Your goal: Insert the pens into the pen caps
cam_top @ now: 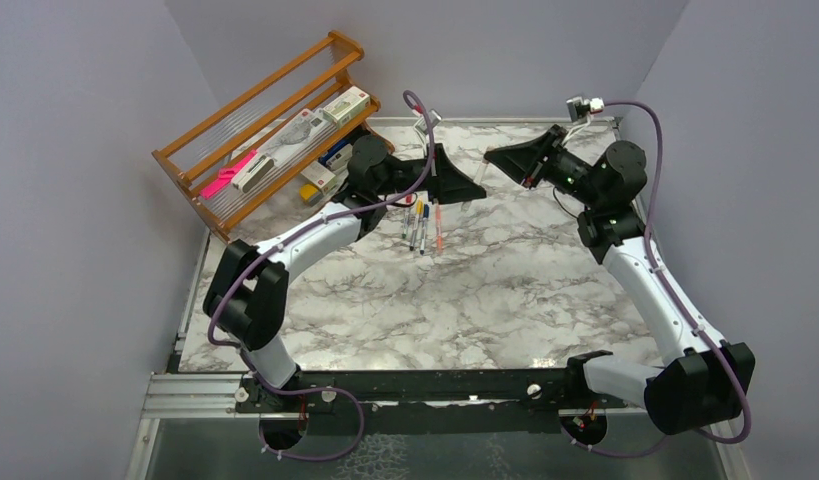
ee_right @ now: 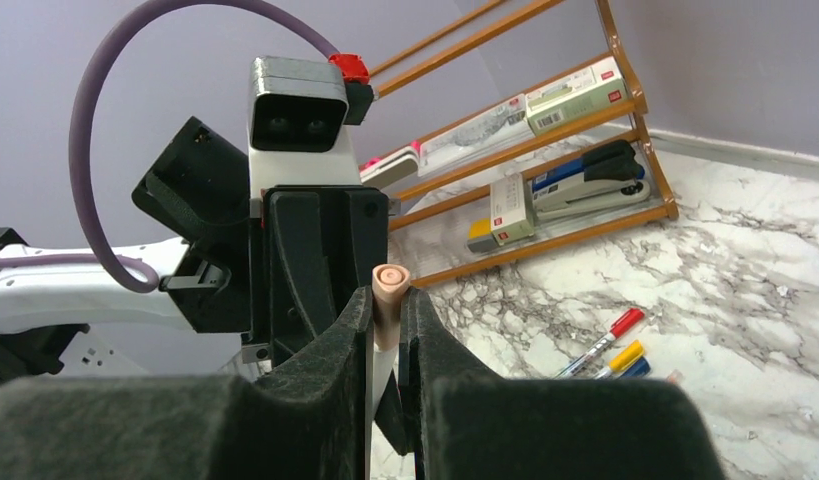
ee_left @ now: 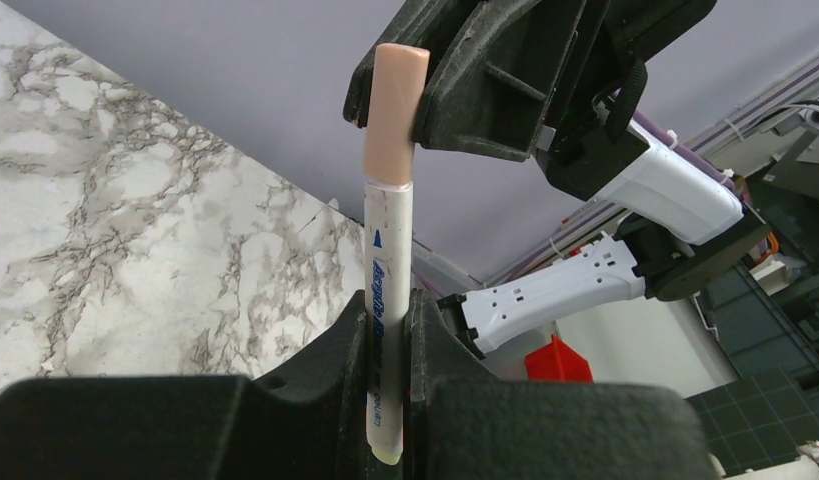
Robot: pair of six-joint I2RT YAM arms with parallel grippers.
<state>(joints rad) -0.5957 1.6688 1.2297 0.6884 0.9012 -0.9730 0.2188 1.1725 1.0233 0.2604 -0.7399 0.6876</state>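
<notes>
left tool (ee_left: 389, 345): clamping the pen (ee_left: 390, 240).
right tool (ee_right: 386, 325): pinching the pale pink cap (ee_left: 395, 100) over the pen's tip (looking nearly seated).
next move: pushing straight along the pen, then releasing.

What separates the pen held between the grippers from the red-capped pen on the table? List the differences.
The held pen is off the table, barrel clamped in the left gripper, cap in the right gripper; the red-capped pen lies flat on it, untouched. The held pen's cap is pale pink; the other's is red. Both have whitish barrels.
</notes>
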